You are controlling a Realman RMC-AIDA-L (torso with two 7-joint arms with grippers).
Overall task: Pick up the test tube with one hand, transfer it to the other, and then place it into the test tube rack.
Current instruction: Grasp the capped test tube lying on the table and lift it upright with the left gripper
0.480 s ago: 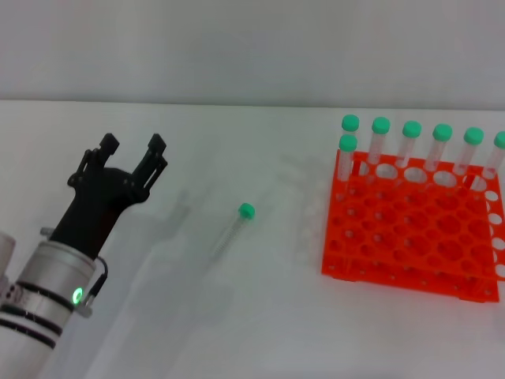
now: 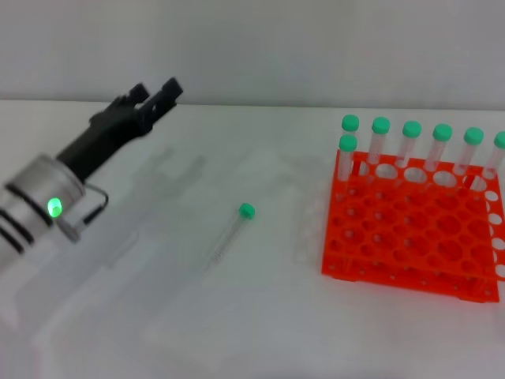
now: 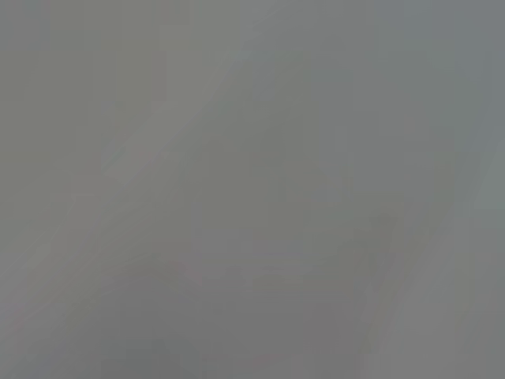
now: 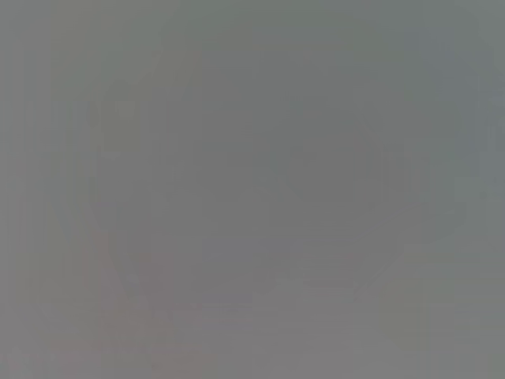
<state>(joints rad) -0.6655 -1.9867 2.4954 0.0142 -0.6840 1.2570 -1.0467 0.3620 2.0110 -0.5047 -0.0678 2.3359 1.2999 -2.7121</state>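
Lying flat on the white counter [image 2: 260, 332], the test tube [image 2: 230, 234] rests near the middle of the head view, its round green cap [image 2: 247, 211] at the far end and its clear body running back toward the robot at a slight slant. Nothing touches it.

The left claw [image 2: 158, 92] is raised at the far left of the scene, well apart from the tube, at the end of a silver and white arm [image 2: 35, 207] with black bands and a lit green light [image 2: 54, 208]. Its two black fingers point away from the robot and toward the back wall. They appear close together with only a narrow gap at the tips, but that is only from this angle: the claw is open. It holds nothing.

The test tube rack [image 2: 406, 229], bright orange-red with a grid of round holes, stands on the counter to the right, well apart from the lying tube. Seven capped tubes [image 2: 411, 142] stand upright in it: six along its far row and one just in front of that row at the left corner.

The right claw is not seen in the head view, and both wrist views show only a featureless grey field.
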